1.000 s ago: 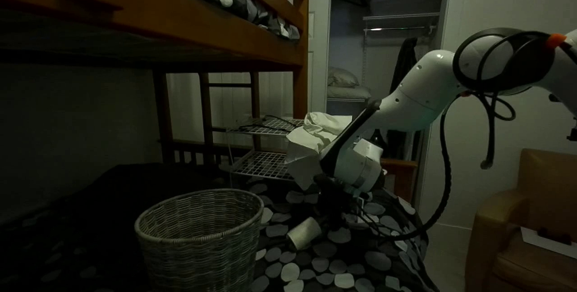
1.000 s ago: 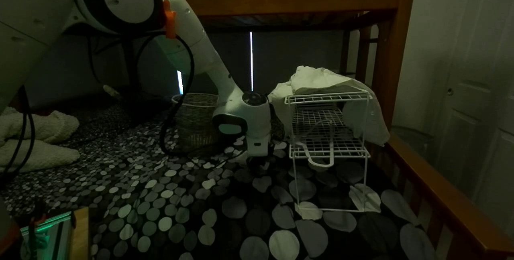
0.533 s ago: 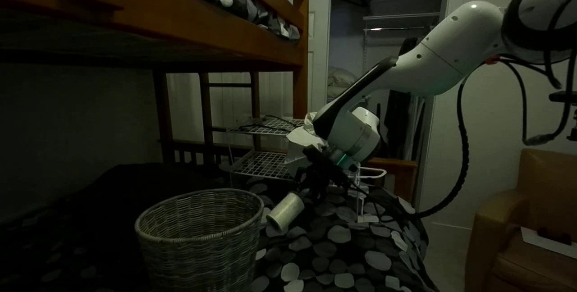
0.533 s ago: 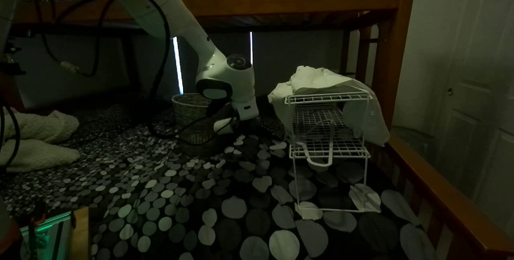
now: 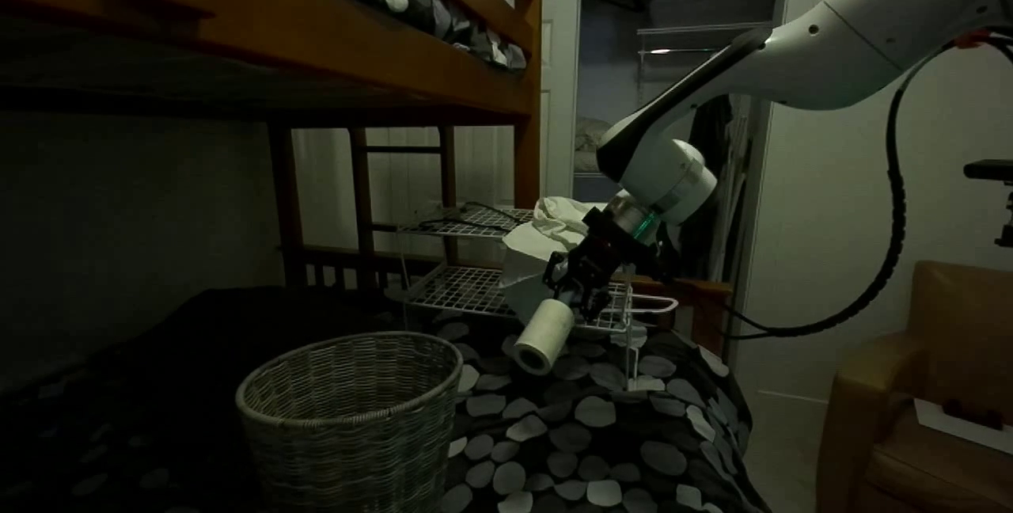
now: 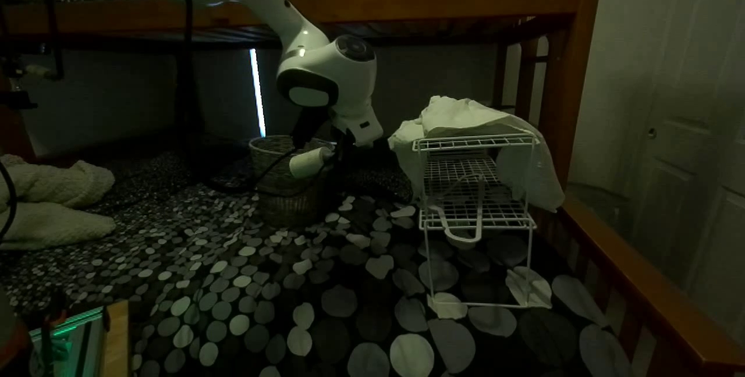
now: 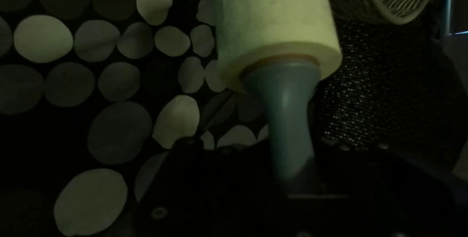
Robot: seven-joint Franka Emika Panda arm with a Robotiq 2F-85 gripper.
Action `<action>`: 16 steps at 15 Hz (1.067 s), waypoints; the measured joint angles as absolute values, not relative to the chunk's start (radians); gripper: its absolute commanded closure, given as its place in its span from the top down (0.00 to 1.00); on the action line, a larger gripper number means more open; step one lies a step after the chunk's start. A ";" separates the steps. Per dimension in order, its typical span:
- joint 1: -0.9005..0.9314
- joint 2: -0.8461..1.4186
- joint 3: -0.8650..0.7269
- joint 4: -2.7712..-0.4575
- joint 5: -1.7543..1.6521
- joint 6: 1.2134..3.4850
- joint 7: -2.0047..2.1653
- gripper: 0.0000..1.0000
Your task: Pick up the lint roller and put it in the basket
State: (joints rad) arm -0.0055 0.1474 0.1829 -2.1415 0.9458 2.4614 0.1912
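Observation:
The lint roller [image 5: 546, 336] is a white roll with a grey-blue handle [image 7: 289, 112]. My gripper [image 5: 571, 299] is shut on the handle and holds the roller in the air, tilted with the roll end down. The roller [image 6: 308, 163] also hangs above the bed in an exterior view, in front of the basket there. The pale woven basket [image 5: 356, 457] stands upright on the bed, apart from the roller. Its wall [image 6: 268, 162] and part of its rim [image 7: 396, 19], at the upper right of the wrist view, also show. The dark fingers are hard to make out.
A white wire rack [image 6: 480, 219] with a white cloth [image 6: 465, 118] over it stands on the bed near the arm. The upper bunk's wooden rail [image 5: 380, 54] runs overhead. A cable [image 5: 878, 283] hangs from the arm. A cream blanket [image 6: 58, 220] lies on the bed.
The gripper has risen from near the bedspread with the roller in it, lifting it well clear. The roll first shifted toward the basket, then moved up and a little away from it.

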 measured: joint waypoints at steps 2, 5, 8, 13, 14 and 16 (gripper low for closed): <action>0.003 0.111 0.174 -2.140 0.988 2.468 0.144 0.00; 0.047 0.102 0.176 -2.089 1.069 2.539 0.131 0.00; 0.104 0.136 0.188 -1.995 1.090 2.586 0.135 0.00; 0.214 0.295 0.223 -1.802 1.034 2.605 0.168 0.25; 0.237 0.332 0.225 -1.779 0.995 2.604 0.189 0.26; 0.278 0.407 0.225 -1.745 0.915 2.604 0.225 0.40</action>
State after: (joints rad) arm 0.2776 0.4071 0.2250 -1.7453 0.9154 2.6040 0.2255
